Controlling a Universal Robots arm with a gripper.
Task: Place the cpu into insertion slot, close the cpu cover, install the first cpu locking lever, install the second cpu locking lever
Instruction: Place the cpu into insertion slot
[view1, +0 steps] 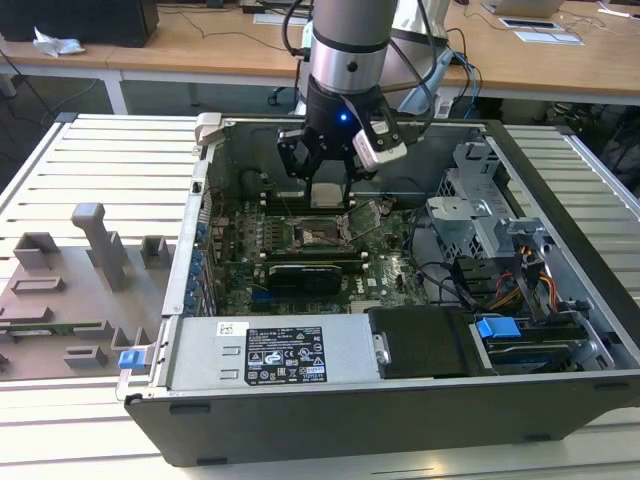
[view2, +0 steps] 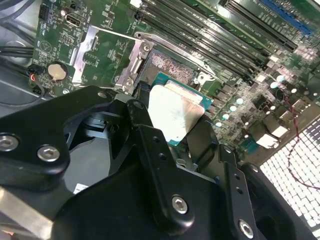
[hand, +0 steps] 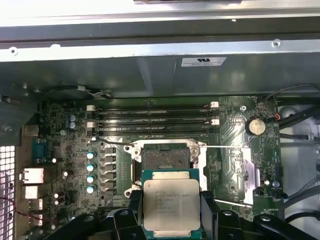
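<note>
On a slatted table (view1: 100, 150) — wooden desks (view1: 200, 45) behind — the gripper (view1: 328, 185) clasps the cpu (hand: 171, 205) above the motherboard (hand: 235, 130)

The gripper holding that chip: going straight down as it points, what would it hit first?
Probably the open socket on the motherboard, with the cpu in the gripper touching first. Nothing seems to lie between, though exact alignment is hard to judge.
</note>
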